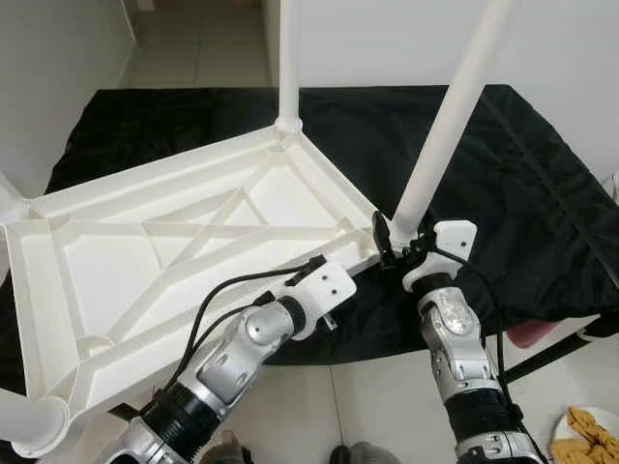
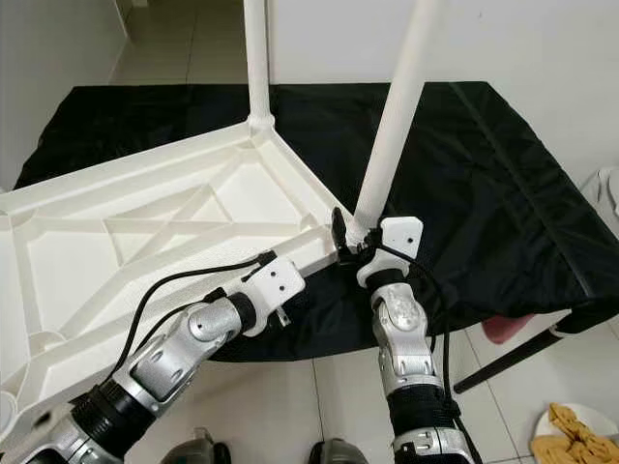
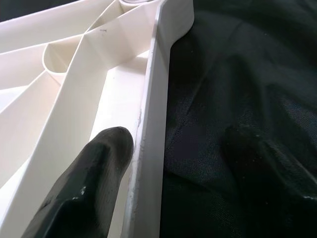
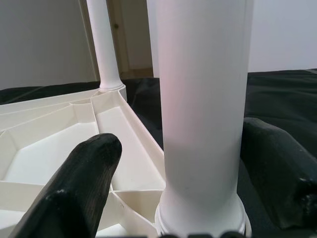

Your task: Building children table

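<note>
Over on the left, the white table top [image 1: 193, 261] lies upside down on the black cloth [image 1: 513, 184], ribs showing, and the left claw [image 3: 163, 148] straddles its near rim, one finger [image 3: 94, 168] inside the tray wall, the other outside on the cloth; spread apart, bracing rather than squeezing. A leg [image 1: 288, 58] already stands in the far corner socket, and two more stubs poke up at the left edge. Moving right: the right claw [image 4: 178, 188] sits around the base of the fourth leg [image 1: 445, 126], fingers either side of the tube (whether they're truly pinching it, I cannot tell), at the near-right corner. This looks like the seating step; the leg stands upright, so the next move likely calls for pressing it down into the socket. Far right, a plate of food [image 1: 585, 435] on the tiled floor [image 1: 377, 406], and something pink under the cloth's edge, neither in the way
</note>
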Motion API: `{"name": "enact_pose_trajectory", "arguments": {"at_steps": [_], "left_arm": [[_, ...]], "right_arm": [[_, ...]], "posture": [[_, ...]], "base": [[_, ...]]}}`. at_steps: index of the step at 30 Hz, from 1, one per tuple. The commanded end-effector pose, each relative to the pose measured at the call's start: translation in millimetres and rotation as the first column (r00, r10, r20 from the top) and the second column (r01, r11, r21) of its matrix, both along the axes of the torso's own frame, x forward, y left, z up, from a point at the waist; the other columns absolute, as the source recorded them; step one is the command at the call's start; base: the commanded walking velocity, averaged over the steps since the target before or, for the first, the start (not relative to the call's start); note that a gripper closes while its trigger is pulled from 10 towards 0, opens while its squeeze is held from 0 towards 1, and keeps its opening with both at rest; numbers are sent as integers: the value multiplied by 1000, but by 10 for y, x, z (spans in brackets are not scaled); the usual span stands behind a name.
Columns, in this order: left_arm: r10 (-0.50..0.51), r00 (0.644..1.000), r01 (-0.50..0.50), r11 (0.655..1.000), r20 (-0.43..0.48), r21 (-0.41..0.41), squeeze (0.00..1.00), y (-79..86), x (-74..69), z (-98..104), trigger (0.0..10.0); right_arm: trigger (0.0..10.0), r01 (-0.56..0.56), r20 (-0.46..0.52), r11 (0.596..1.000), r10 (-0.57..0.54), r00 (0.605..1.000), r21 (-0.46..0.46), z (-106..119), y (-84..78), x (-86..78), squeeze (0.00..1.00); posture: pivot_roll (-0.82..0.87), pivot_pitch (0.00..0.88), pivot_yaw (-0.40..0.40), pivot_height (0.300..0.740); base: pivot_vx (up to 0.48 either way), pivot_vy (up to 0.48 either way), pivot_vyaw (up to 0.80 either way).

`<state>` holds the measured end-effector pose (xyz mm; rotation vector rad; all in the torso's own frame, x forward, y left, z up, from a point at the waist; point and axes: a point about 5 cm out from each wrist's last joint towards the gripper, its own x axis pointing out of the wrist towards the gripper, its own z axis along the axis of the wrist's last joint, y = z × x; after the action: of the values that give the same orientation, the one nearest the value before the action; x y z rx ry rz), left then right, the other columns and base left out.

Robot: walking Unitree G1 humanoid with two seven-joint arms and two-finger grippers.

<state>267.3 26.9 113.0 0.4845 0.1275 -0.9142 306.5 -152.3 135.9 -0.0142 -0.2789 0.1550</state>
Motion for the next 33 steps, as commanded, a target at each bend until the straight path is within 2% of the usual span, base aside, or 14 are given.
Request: {"name": "enact_pose_trajectory", "arguments": {"at_steps": [1, 2, 3, 4, 8, 15, 16, 17, 18, 25, 33], "left_arm": [[34, 998, -32, 999, -48, 43, 0, 87, 9, -113, 10000], [27, 998, -25, 999, -56, 38, 0, 83, 2, -107, 3608], [27, 998, -25, 999, -56, 38, 0, 83, 2, -107, 3608], [16, 998, -14, 1000, -68, 27, 0, 84, -10, -99, 0], [-37, 995, 39, 999, -96, 22, 0, 87, -72, -95, 0], [-37, 994, 41, 999, -105, 36, 0, 118, -89, -93, 0], [-23, 994, 29, 998, -106, 50, 0, 147, -83, -100, 4078], [-23, 994, 29, 998, -106, 50, 0, 147, -83, -100, 4078], [-5, 994, 13, 997, -106, 76, 0, 190, -63, -116, 10000], [11, 994, -2, 996, -105, 87, 0, 235, -32, -105, 10000], [21, 995, -11, 995, -93, 99, 0, 258, -10, -89, 10000]], "right_arm": [[10000, -8, 4, 1000, 8, 1000, -9, -5, 11, 7, 0], [10000, -10, 4, 1000, 10, 1000, -12, -8, 19, 7, 0], [10000, -10, 4, 1000, 10, 1000, -12, -8, 19, 7, 0], [10000, -14, 4, 1000, 14, 1000, -15, -12, 28, 5, 0], [10000, -30, -4, 999, 30, 1000, -26, -32, 42, -6, 0], [10000, -49, -22, 998, 48, 999, -34, -66, 42, -16, 0], [10000, -60, -35, 998, 58, 998, -31, -85, 39, -19, 0], [10000, -60, -35, 998, 58, 998, -31, -85, 39, -19, 0], [10000, -69, -55, 997, 68, 996, -20, -115, 17, -19, 0], [10000, -108, -101, 994, 110, 989, 29, -156, -42, 9, 0], [10000, -169, -118, 985, 171, 978, 21, -175, -103, 17, 0]], "posture": [[43, 34, 10, 740], [42, 32, 9, 740], [42, 32, 9, 740], [42, 32, 9, 740], [41, 30, 2, 740], [44, 31, -1, 740], [41, 30, -1, 740], [41, 30, -1, 740], [45, 31, -1, 740], [43, 33, -4, 740], [52, 35, -4, 740]], "base": [[0, 0, 0], [0, 0, 0], [0, 0, 0], [0, 0, 0], [0, 0, 0], [0, 0, 0], [0, 0, 0], [0, 0, 0], [0, 0, 0], [0, 0, 0], [0, 0, 0]]}}
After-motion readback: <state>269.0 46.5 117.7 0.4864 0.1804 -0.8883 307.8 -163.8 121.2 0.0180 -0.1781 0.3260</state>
